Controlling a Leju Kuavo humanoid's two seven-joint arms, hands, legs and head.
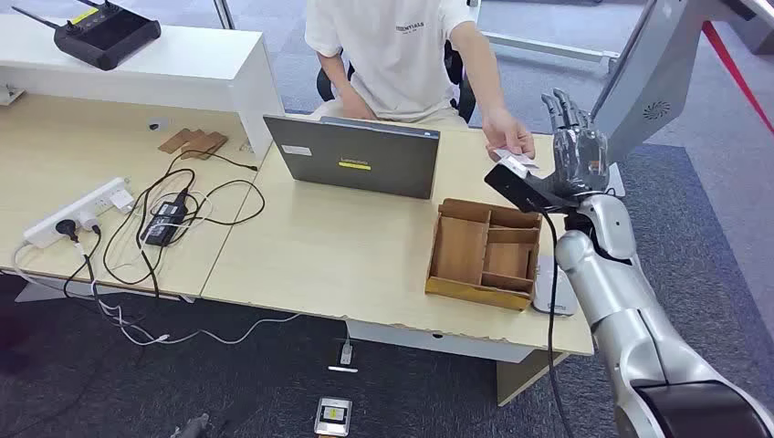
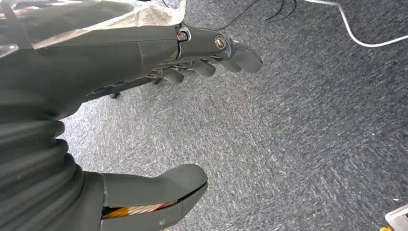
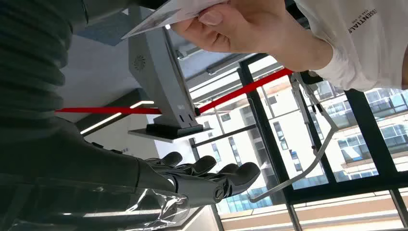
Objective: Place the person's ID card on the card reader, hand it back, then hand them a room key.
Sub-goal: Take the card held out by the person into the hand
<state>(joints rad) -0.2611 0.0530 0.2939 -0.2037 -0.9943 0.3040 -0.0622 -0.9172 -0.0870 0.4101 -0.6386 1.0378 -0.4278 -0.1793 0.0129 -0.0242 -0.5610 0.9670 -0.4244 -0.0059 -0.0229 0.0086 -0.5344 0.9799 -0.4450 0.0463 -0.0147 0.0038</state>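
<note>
White ID card (image 3: pixel 159 17) (in person's hand (image 3: pixel 231 29)) above spread fingers (image 3: pixel 211 175).

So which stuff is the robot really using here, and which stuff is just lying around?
For the job:
- card, held by the person's hand
- right hand, raised and empty beside it
- left hand, hanging over the carpet, empty

Just lying about:
- laptop
- wooden tray
- power strip and cables
- remote on the white counter
</note>
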